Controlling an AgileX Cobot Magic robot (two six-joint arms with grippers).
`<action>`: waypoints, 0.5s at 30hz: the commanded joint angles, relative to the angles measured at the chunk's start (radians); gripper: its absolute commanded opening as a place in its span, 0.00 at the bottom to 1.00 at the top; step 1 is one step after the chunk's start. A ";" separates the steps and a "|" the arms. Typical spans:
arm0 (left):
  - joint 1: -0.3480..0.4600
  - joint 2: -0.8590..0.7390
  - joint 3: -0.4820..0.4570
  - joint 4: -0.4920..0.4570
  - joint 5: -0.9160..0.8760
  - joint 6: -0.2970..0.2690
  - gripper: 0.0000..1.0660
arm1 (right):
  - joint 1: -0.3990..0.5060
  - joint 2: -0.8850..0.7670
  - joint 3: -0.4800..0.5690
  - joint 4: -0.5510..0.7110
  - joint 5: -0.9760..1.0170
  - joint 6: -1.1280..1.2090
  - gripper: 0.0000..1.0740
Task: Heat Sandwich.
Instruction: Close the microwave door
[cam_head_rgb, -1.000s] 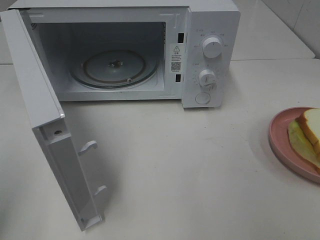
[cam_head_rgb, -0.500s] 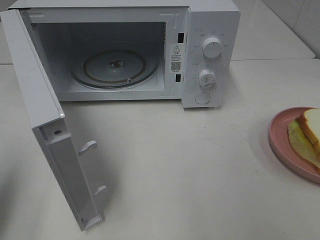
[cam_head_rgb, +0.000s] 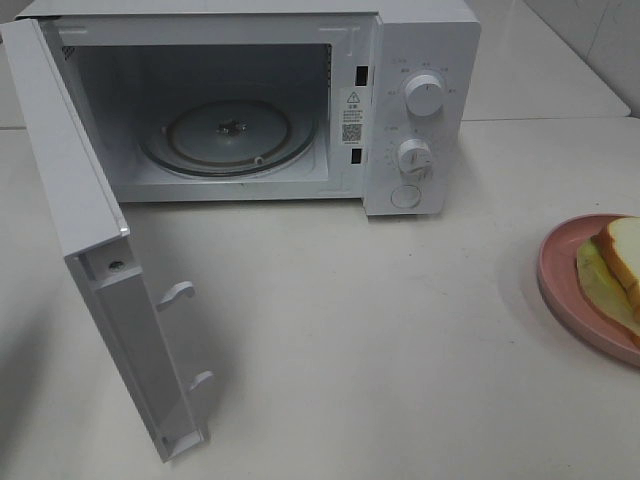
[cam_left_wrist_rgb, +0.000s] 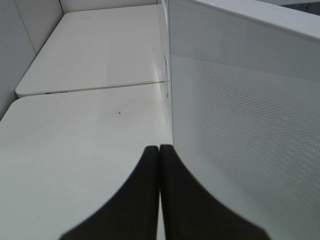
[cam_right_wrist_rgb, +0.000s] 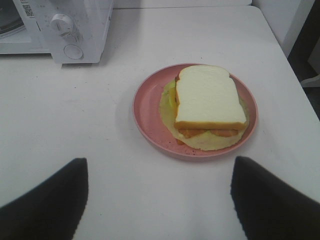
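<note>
Sandwich (cam_right_wrist_rgb: 210, 97) sits on your plate (cam_right_wrist_rgb: 150, 112) at 3 o'clock from the microwave (cam_head_rgb: 420, 60); left fingers (cam_left_wrist_rgb: 150, 200) clenched empty, right fingers (cam_right_wrist_rgb: 45, 205) released.

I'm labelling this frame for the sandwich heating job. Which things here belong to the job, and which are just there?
Part of the job:
sandwich
pink plate under it
microwave, door open, turntable bare
right gripper, open, facing the plate

Just there:
table
left gripper, shut, beside the door
</note>
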 joint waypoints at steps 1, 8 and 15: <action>0.002 0.104 0.000 -0.001 -0.150 -0.002 0.00 | -0.005 -0.026 0.003 0.004 -0.005 -0.007 0.71; -0.013 0.278 -0.005 0.001 -0.318 -0.016 0.00 | -0.005 -0.026 0.003 0.004 -0.005 -0.007 0.71; -0.077 0.402 -0.059 0.100 -0.401 -0.058 0.00 | -0.005 -0.026 0.003 0.004 -0.005 -0.007 0.71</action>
